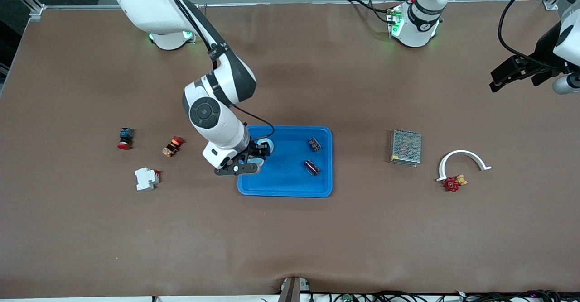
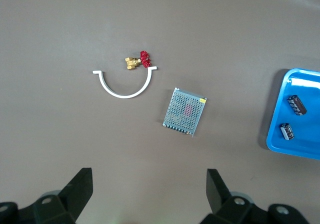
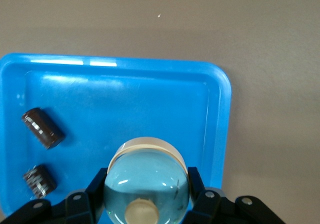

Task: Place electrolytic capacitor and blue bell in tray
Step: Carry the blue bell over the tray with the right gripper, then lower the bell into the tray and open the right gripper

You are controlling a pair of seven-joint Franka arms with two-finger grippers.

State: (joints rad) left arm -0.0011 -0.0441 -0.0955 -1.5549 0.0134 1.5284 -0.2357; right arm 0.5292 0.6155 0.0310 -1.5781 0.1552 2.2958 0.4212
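Observation:
The bright-blue tray (image 1: 290, 182) lies mid-table. Two dark electrolytic capacitors (image 1: 314, 144) (image 1: 311, 167) lie in it at the end toward the left arm; they also show in the right wrist view (image 3: 43, 128) (image 3: 39, 180). My right gripper (image 1: 258, 155) is shut on the blue bell (image 3: 147, 181), a pale blue dome with a cream rim, low over the tray's end toward the right arm (image 3: 150, 94). I cannot tell if the bell touches the tray floor. My left gripper (image 1: 514, 82) waits open and empty, up over the table's left-arm end (image 2: 148, 184).
A grey mesh box (image 1: 406, 147), a white curved piece (image 1: 442, 173) and a red-handled brass valve (image 1: 453, 183) lie toward the left arm's end. A red button (image 1: 125, 138), a yellow-red button (image 1: 172, 146) and a white breaker (image 1: 146, 178) lie toward the right arm's end.

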